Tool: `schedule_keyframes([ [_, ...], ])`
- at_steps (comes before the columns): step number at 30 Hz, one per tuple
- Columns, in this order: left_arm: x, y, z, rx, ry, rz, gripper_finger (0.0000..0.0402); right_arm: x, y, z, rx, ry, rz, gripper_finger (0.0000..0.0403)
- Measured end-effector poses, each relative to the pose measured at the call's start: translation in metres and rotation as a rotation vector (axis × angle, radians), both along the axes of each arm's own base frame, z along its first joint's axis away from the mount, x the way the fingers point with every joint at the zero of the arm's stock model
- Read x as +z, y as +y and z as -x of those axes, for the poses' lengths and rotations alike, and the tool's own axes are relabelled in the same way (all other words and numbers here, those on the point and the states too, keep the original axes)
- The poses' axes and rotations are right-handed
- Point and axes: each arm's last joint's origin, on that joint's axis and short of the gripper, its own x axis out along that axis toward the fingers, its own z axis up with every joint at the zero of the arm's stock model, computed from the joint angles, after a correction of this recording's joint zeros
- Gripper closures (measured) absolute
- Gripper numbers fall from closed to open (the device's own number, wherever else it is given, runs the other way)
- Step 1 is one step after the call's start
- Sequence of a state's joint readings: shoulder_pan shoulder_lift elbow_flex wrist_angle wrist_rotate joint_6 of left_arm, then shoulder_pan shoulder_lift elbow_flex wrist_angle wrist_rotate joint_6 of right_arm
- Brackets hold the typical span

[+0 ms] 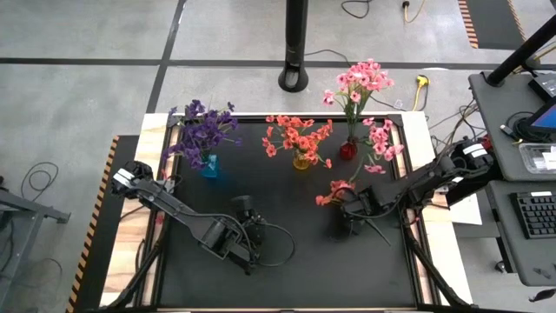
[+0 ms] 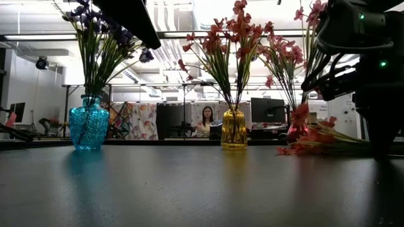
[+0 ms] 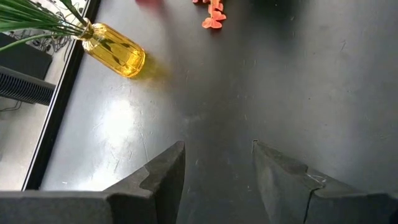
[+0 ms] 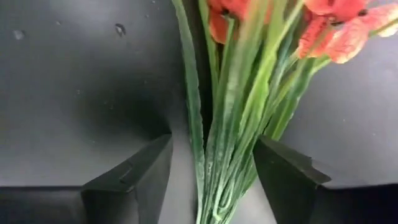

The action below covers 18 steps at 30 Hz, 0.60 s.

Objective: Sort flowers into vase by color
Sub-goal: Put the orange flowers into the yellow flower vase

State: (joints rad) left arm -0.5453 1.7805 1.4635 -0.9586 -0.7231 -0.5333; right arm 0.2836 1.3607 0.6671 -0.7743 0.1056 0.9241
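Three vases stand along the far side of the black table: a blue vase (image 1: 209,167) with purple flowers, a yellow vase (image 1: 301,160) with orange-red flowers, and a red vase (image 1: 347,150) with pink flowers. A loose pinkish-red spray (image 1: 334,189) lies flat on the table near the red vase, showing low in the low view (image 2: 310,144). My right gripper (image 1: 350,228) points down over its green stems (image 4: 230,118), open, one finger on each side of the bundle. My left gripper (image 1: 250,229) hangs open above bare table, left of the middle. My right gripper comes from above, its fingers across the loose spray's stems (image 4: 217,162), which lie on the table. One finger (image 4: 280,174) stands close against the bundle's outer leaves. Whether it touches them I cannot tell.
Bare black tabletop (image 1: 287,269) lies toward the near edge and between the arms. The table has raised side rails (image 1: 156,226). A black pole's base (image 1: 294,80) stands beyond the far edge, and a desk with a keyboard (image 1: 534,213) is at the right.
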Motion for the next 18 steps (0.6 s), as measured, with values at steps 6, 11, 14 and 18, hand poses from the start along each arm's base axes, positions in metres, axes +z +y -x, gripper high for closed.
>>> schedule_keyframes([
  [6,0.0001,0.0000,0.0000,0.000,-0.001,0.000,0.0233,-0.0010,0.0001,0.0003,0.000,-0.001,-0.009,0.0230],
  [11,0.0001,0.0000,0.0000,0.000,0.000,0.000,0.0233,-0.0012,0.0005,-0.0001,0.000,-0.005,-0.020,0.0285],
  [14,0.0000,0.0000,0.0000,0.000,0.000,0.000,0.0233,-0.0001,0.0011,-0.0010,0.004,-0.005,-0.031,0.0319],
  [18,0.0000,0.0000,0.0000,0.000,0.000,0.000,0.0233,0.0049,0.0025,-0.0054,0.053,-0.012,-0.037,0.0364],
])
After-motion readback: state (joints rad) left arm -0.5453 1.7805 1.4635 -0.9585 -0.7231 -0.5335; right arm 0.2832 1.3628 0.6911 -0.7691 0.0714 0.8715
